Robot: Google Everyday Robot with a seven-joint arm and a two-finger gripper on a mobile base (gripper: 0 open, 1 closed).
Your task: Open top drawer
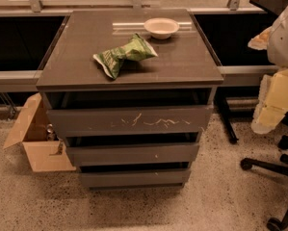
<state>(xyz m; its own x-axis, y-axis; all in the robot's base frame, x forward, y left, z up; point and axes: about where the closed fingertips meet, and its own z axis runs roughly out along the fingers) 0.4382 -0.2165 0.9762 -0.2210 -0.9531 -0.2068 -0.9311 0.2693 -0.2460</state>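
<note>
The top drawer is the widest of three dark grey, handle-less fronts on a low cabinet, with whitish scratches across its middle. A dark gap shows between it and the cabinet top. Two narrower grey drawer fronts sit below it. My arm comes in at the right edge, white above and cream below. My gripper hangs to the right of the cabinet, about level with the top drawer, apart from it and touching nothing.
On the cabinet top lie a green crumpled snack bag and a white bowl. An open cardboard box stands on the floor at the left. A black office-chair base is at the lower right.
</note>
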